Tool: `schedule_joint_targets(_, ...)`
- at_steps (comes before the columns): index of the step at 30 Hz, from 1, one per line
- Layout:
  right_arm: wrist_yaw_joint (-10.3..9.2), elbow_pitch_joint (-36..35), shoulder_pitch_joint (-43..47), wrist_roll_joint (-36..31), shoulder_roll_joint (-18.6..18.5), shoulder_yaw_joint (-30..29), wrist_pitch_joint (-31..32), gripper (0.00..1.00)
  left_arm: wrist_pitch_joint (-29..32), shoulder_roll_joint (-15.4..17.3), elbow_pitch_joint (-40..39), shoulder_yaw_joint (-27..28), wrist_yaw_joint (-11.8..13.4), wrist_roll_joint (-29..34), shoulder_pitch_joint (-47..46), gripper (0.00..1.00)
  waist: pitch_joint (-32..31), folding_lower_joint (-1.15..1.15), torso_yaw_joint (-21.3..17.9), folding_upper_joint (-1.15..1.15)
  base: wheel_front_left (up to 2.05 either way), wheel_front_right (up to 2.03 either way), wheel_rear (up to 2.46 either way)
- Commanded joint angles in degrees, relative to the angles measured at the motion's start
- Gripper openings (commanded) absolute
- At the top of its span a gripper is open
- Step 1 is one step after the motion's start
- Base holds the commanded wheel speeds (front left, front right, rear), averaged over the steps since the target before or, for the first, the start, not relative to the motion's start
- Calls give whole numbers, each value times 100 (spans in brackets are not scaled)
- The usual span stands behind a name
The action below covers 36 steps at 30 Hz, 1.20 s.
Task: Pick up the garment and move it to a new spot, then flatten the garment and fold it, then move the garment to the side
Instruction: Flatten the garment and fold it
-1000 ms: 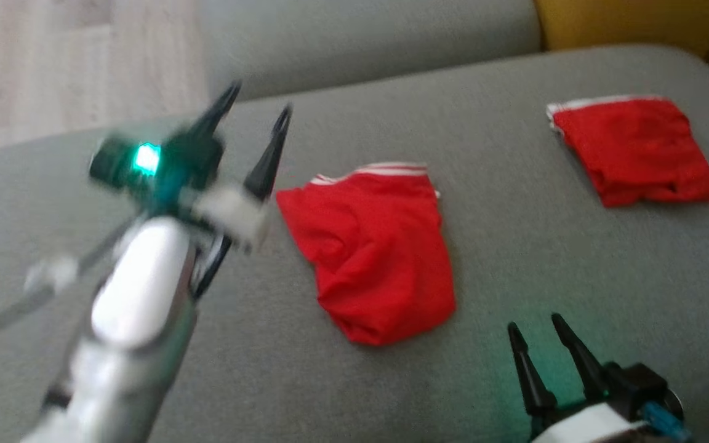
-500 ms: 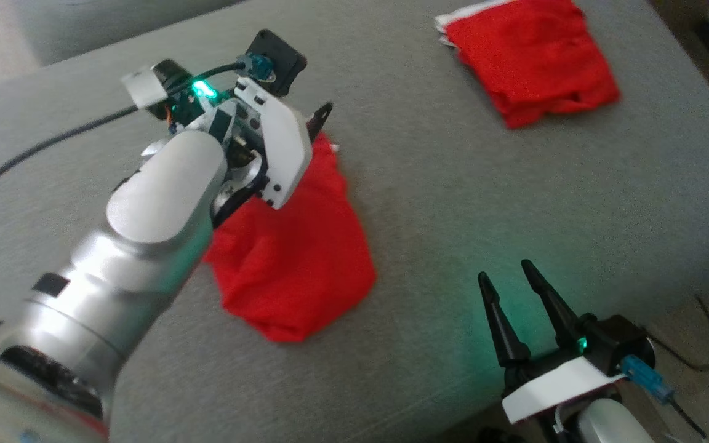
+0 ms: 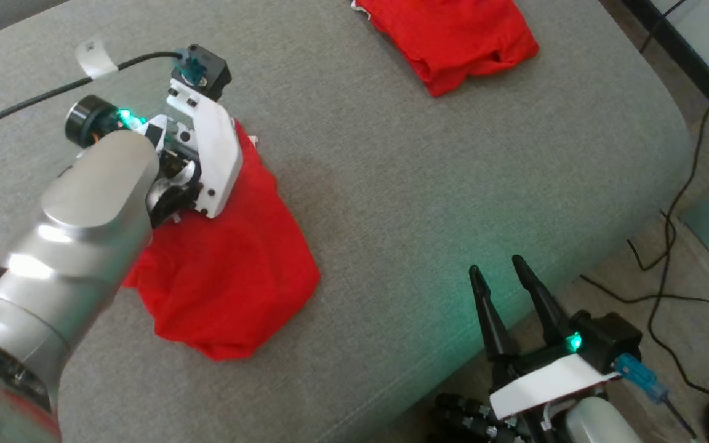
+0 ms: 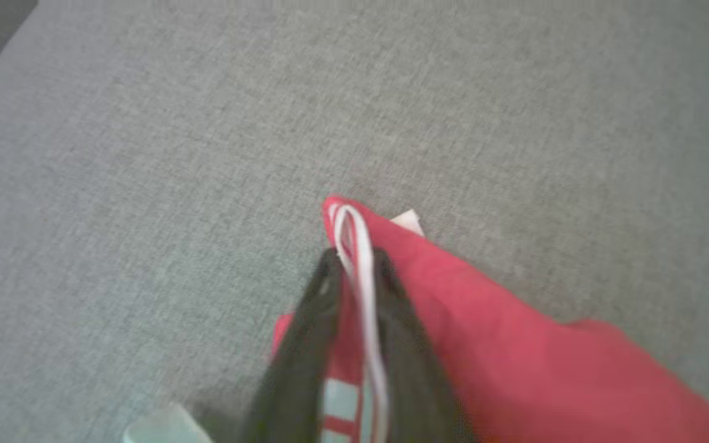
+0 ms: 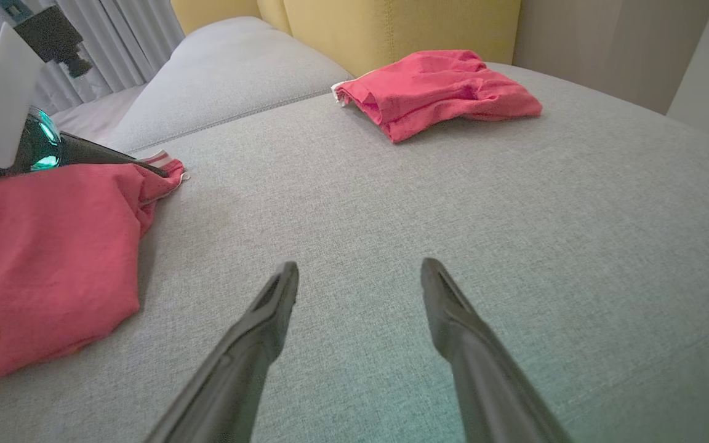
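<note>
Pinching the garment (image 3: 231, 271) by its striped trim, left gripper (image 4: 356, 258) fingers narrow on it | garment crumpled on the sofa (image 3: 422, 184) | right gripper (image 3: 508, 286) wide, idle | we judge lifting, flattening, folding remain.

Grey sofa cushion (image 3: 422, 184) spans most of view. Garment (image 3: 231, 271), red and crumpled, lies left of centre. Silver left arm (image 3: 65, 246) reaches up from lower left. Left claw (image 3: 210, 154) down on garment's upper end, fingers hidden under white bracket, green light lit. Black cable (image 3: 34, 101) runs from wrist to left edge. Second red cloth (image 3: 453, 37) at top edge, well apart. Right claw (image 3: 496, 264) lower right, at cushion's front edge, fingers spread, pointing up. Floor (image 3: 699, 332) at right, thin black cables (image 3: 668, 258) strewn.
</note>
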Motion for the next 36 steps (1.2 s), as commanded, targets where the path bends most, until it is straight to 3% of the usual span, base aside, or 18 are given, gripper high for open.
schedule_joint_targets(1,37,-145,-14,13,-7,88,-37,100,3,167,-190,82,9,-94,-329,0,-22,-1,-3,0,0,0,0)
schedule_joint_targets(4,37,-100,-25,-13,8,99,-37,100,-288,189,-428,-18,9,-333,-441,0,-151,-1,3,0,0,0,0)
schedule_joint_targets(13,37,0,88,-158,-210,162,-37,100,-2195,-80,-793,83,9,-617,-1372,0,-1066,-1,142,0,0,0,0)
schedule_joint_targets(18,37,3,282,-187,-462,86,-37,100,-3330,-62,-485,335,9,-478,-2017,0,-1650,-1,487,0,0,0,0)
schedule_joint_targets(22,37,-62,461,-195,-568,-125,-37,100,-3807,-59,-444,474,9,-570,-2241,0,-1905,-1,996,0,0,0,0)
schedule_joint_targets(29,37,-198,668,-248,-555,-389,-37,100,-3990,598,-1138,60,9,-802,-1306,0,-1944,-1,2007,0,0,0,0)
schedule_joint_targets(33,37,-255,752,-275,-537,-511,-37,100,-4134,1260,-1632,-61,82,-1159,100,0,-1900,-1,2395,0,0,0,0)
schedule_joint_targets(36,37,-276,812,-270,-531,-592,-37,100,-4299,1775,-2144,-166,307,-1507,1384,0,-1833,-1,2606,0,0,0,0)
